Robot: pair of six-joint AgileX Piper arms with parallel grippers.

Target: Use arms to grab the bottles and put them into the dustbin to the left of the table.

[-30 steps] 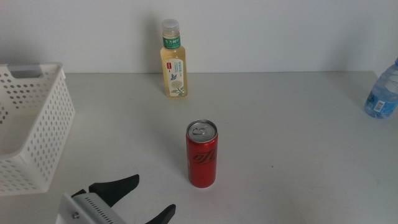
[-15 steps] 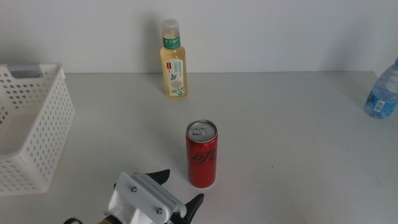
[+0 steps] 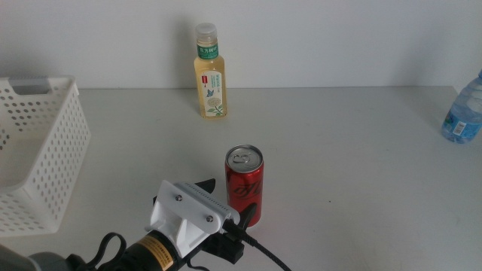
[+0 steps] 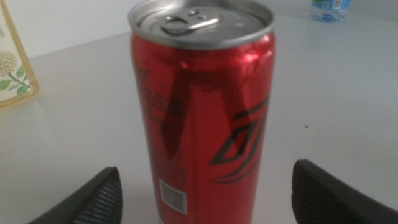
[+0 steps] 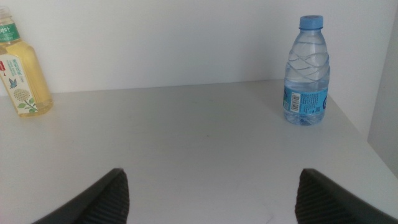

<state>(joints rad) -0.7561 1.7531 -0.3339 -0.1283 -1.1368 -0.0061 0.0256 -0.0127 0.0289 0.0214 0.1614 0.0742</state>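
Note:
A red soda can [image 3: 245, 187] stands upright in the middle of the table [image 3: 346, 165]. My left gripper [image 3: 228, 202] is open, with one jaw on each side of the can's lower half; in the left wrist view the can [image 4: 202, 118] fills the gap in the gripper [image 4: 206, 171], and neither jaw touches it. The yellow-tea bottle [image 3: 209, 71] stands at the back by the wall. A blue-capped water bottle [image 3: 463, 113] is at the far right edge. The right gripper [image 5: 211, 177] is open and holds nothing, out of the middle view, facing the water bottle [image 5: 306, 71] and the tea bottle [image 5: 22, 68].
The white perforated dustbin [image 3: 38, 150] sits at the left side of the table. The left arm's white housing [image 3: 188, 214] and black cable cover the near edge. A white wall runs behind the table.
The left gripper has moved forward and to the right from the near edge until its jaws stand on either side of the red can. The bottles and can have not moved.

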